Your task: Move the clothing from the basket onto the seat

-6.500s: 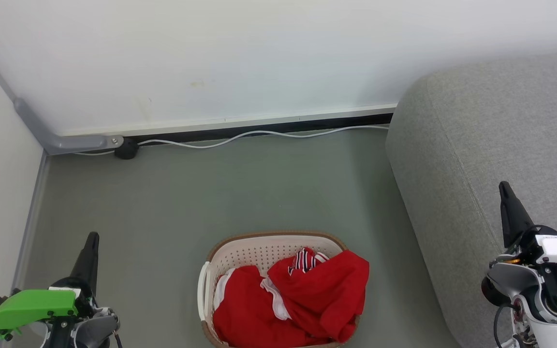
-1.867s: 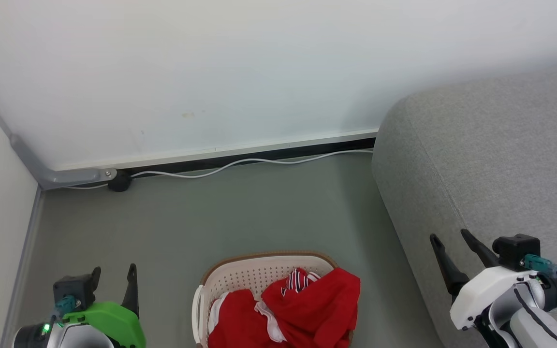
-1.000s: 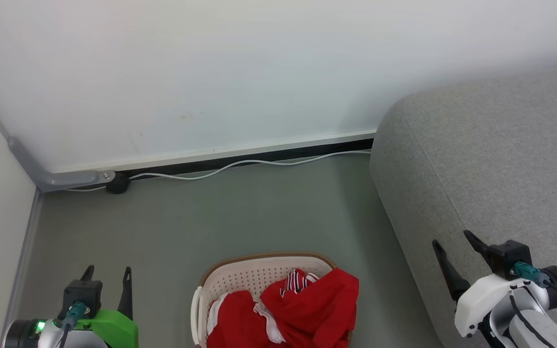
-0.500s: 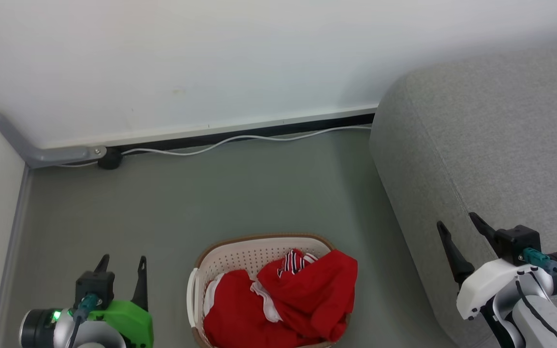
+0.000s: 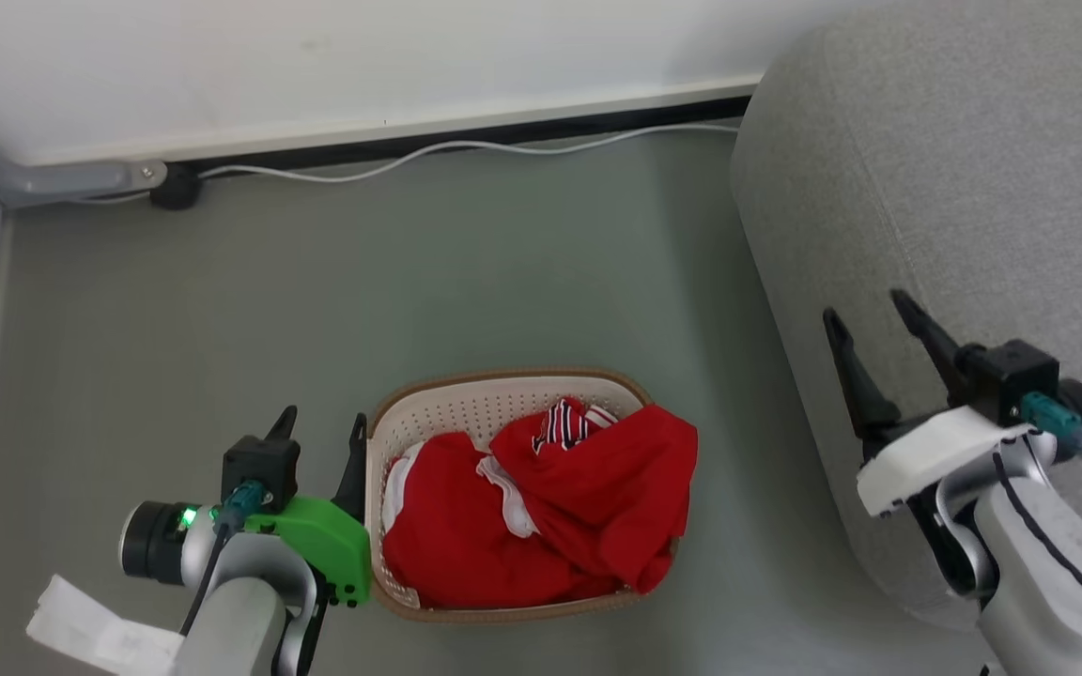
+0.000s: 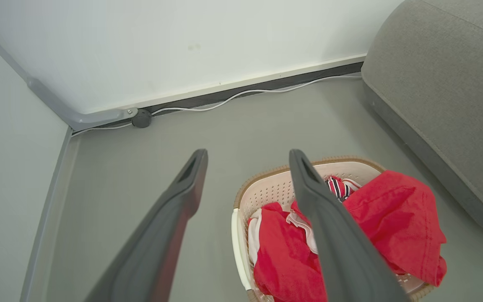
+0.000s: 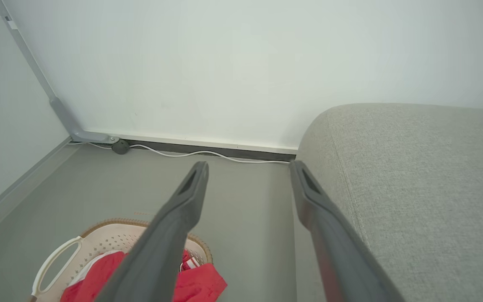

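Note:
Red clothing point(image 5: 550, 507) with white panels and a striped collar is heaped in the cream perforated basket point(image 5: 466, 404) on the floor; one garment hangs over its right rim. The same clothing point(image 6: 392, 218) and basket point(image 6: 262, 188) lie below my left gripper point(image 6: 247, 157), whose fingers stand open and empty. In the head view the left gripper point(image 5: 323, 424) sits just left of the basket. My right gripper point(image 5: 865, 308) is open and empty in front of the grey sofa point(image 5: 973, 169), near its left edge. The sofa point(image 7: 413, 167) fills the right of the right wrist view, beside the right gripper point(image 7: 247, 165).
A white cable point(image 5: 428, 150) runs along the dark skirting at the wall's foot, ending by a black round piece point(image 5: 175, 192) and a grey conduit point(image 5: 53, 178). Grey floor point(image 5: 409, 282) stretches between wall, basket and sofa. A side wall closes the left.
The head camera has tilted down, so the wall slid up and the basket shows whole. Both grippers stand higher in the view; the left one is closer to the basket's left rim.

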Robot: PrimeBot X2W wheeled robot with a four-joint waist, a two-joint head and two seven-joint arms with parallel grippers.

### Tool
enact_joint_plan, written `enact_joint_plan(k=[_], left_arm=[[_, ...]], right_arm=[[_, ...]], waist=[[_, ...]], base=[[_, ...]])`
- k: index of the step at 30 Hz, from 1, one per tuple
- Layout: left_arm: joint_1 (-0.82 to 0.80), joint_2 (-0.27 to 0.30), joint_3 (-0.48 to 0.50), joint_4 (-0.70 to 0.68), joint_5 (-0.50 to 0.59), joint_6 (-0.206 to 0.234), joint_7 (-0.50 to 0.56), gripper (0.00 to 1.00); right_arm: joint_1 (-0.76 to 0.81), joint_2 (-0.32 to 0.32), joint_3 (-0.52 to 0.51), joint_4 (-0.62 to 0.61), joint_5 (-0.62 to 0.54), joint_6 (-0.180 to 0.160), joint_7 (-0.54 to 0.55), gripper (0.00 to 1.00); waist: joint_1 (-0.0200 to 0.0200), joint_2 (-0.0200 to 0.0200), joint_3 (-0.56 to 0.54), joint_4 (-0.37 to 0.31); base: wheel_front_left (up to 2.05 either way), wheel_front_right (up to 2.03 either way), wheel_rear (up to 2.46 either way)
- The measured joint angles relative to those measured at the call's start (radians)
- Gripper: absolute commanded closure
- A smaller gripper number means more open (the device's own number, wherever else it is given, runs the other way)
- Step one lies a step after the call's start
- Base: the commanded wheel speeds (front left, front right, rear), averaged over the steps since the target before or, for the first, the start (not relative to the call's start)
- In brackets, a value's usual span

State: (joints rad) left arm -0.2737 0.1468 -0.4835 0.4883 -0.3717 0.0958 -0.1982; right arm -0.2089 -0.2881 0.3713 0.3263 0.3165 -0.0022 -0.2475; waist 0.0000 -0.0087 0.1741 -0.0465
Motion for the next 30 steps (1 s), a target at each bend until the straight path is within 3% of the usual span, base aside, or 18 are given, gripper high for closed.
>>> enact_joint_plan(k=[10, 30], left_arm=[[-0.115, -0.021, -0.029, 0.047, 0.025, 0.0, 0.071, 0.0], [-0.327, -0.045, -0.017, 0.112, 0.007, -0.042, 0.207, 0.0]], right_arm=[[-0.114, 0.013, -0.043, -0.197, -0.031, -0.008, -0.004, 0.0], [-0.257, 0.081, -0.085, -0.387, -0.083, 0.002, -0.007, 0.0]], waist=[[0.0, 0.0, 0.138, -0.021], [0.0, 0.0, 0.433, -0.118]], base=[[0.0, 0.0, 0.0], [0.0, 0.0, 0.0]])
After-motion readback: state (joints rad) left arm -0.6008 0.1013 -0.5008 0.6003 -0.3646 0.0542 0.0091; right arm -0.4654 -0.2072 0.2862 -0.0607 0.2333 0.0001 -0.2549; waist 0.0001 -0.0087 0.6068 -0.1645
